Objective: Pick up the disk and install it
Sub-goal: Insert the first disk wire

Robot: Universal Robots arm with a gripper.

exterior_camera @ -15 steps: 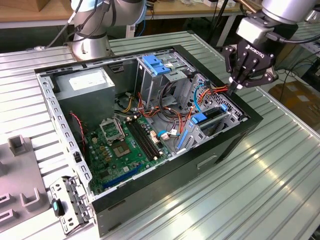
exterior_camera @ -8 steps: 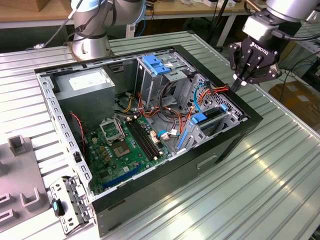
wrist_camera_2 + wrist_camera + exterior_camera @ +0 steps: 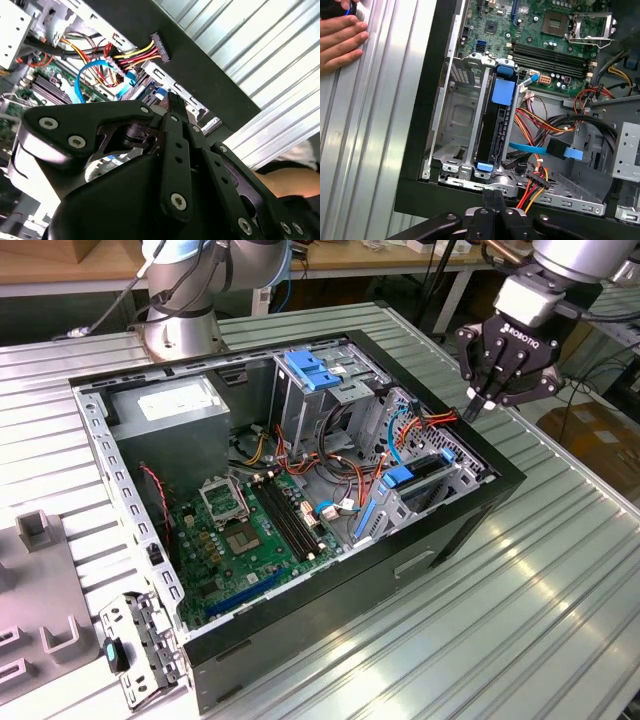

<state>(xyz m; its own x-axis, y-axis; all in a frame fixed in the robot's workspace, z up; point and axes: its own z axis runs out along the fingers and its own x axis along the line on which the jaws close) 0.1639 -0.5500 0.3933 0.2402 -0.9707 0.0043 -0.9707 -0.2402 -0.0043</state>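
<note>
The disk (image 3: 418, 476) is a dark drive in a bright blue carrier, standing on edge in the metal drive cage at the case's corner toward the exterior view's right. In the first wrist view the disk (image 3: 498, 125) sits in a cage slot with a blue tab at each end. My gripper (image 3: 472, 406) hangs just above the black case rim beside that cage, fingers pressed together with nothing between them. Its shut tips (image 3: 492, 196) sit just outside the cage's edge, close to the disk's nearer blue tab. In the second wrist view the gripper (image 3: 172, 102) points at the rim.
A person's hand (image 3: 340, 40) rests on the ribbed table outside the case. Red, yellow and blue cables (image 3: 540, 150) lie beside the cage. The case also holds a motherboard (image 3: 245, 530), a grey power supply (image 3: 165, 405) and a light-blue bracket (image 3: 310, 370).
</note>
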